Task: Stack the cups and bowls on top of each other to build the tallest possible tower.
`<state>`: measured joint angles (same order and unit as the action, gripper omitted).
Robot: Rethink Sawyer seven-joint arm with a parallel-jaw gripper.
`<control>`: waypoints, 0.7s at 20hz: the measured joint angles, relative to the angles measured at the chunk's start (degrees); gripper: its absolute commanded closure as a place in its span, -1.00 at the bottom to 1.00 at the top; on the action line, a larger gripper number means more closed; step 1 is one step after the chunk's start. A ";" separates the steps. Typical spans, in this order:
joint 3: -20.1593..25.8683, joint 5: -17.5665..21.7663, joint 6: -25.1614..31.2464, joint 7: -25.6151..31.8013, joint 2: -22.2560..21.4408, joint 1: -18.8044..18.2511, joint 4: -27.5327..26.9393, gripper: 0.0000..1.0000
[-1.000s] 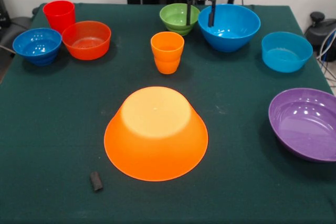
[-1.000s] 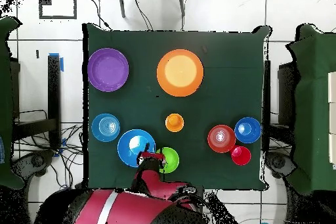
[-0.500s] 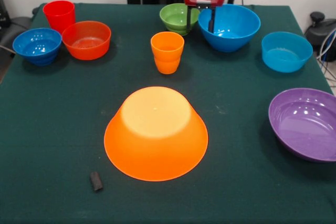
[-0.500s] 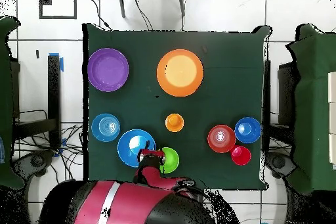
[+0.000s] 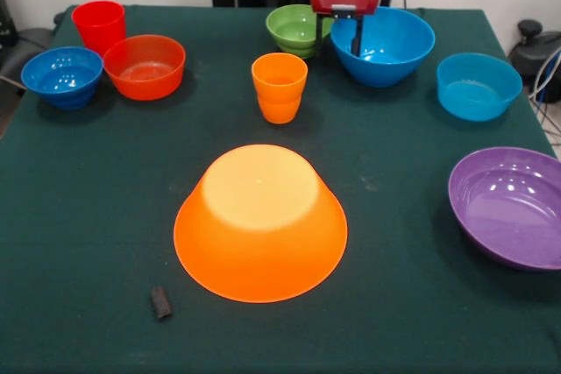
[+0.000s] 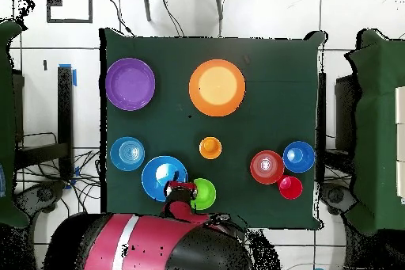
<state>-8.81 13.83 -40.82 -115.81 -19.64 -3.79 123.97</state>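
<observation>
My gripper [image 5: 338, 44] hangs open and empty at the table's far side, astride the big blue bowl's rim on the green bowl's side; overhead it shows there too [image 6: 181, 188]. The orange cup [image 5: 280, 87] stands upright mid-table. The red cup [image 5: 98, 25] stands far left, behind the orange-red bowl [image 5: 145, 67] and the dark-blue bowl [image 5: 61, 76]. The largest yellow-orange bowl [image 5: 260, 222] lies upside down near the front. A light-blue bowl [image 5: 479, 86] and one purple bowl [image 5: 508, 206] sit upright on the right.
A small black object [image 5: 159, 301] lies on the green cloth [image 5: 88, 216] in front of the upside-down bowl. A dark chair shows at the left edge [image 5: 17, 45]. Cables and dark gear [image 5: 536, 54] sit off the table's right side.
My gripper has come down a little and shifted slightly to the right in the front view, still open. No bowl or cup has moved.
</observation>
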 measured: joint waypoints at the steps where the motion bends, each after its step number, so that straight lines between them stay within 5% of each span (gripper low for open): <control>1: -0.32 -0.59 0.01 0.00 0.56 0.87 -0.18 1.00; 14: -0.93 -0.72 -0.22 -0.01 0.11 2.53 0.16 1.00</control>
<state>-9.74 13.11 -41.03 -115.82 -19.53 -1.26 124.13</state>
